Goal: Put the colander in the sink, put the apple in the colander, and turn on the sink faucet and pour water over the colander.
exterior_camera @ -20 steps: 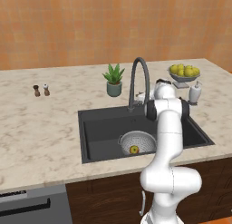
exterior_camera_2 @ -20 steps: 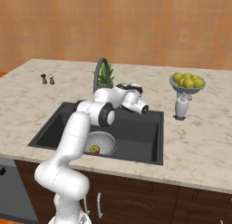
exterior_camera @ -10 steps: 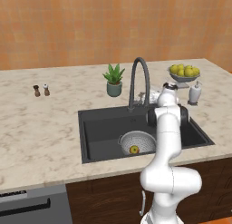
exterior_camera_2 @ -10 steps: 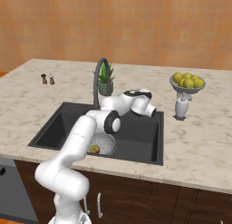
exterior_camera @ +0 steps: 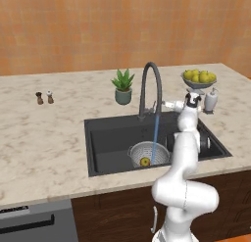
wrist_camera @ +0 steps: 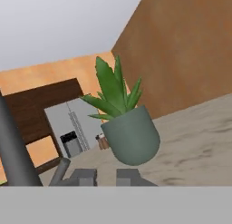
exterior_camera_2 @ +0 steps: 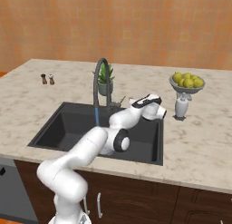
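Note:
The grey colander sits in the black sink with the small apple inside it. A blue stream of water falls from the dark gooseneck sink faucet into the colander. My gripper is partly open and empty, just right of the faucet base beside its small side lever. In the right base view the gripper points at the faucet, and my arm hides the colander. The hand view has the fingertips close together, with the gripper aimed past the lever.
A potted plant stands behind the faucet. On the right counter stand a footed bowl of yellow-green fruit and a white dispenser. Two small shakers stand at the far left.
Water now runs from the spout into the colander; none ran before. The fingers are partly open, and the hand has shifted slightly by the faucet lever.

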Robot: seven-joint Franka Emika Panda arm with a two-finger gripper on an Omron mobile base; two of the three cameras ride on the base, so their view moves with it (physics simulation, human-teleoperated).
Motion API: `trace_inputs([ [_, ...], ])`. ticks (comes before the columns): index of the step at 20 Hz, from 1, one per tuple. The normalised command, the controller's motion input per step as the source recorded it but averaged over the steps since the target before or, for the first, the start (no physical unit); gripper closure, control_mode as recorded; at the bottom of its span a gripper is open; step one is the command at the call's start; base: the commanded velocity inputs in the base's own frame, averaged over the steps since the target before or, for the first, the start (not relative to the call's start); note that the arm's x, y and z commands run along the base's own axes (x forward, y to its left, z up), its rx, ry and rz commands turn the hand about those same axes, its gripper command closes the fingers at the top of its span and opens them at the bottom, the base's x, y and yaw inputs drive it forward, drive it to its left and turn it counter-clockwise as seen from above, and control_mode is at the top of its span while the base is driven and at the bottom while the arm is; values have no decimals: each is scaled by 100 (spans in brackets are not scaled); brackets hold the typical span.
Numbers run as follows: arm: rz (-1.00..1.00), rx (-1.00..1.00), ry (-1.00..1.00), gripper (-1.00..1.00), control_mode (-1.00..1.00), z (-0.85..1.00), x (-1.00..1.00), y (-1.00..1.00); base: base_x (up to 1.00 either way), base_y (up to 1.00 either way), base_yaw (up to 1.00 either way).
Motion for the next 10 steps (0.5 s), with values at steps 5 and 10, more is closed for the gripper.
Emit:
trace_inputs([
  [5, -12, 0, 8, 100, -100, -1, -8, -48, 0, 0, 0],
  [10, -19, -13, 1, 100, -100, 13, -33, -16, 0, 0, 0],
])
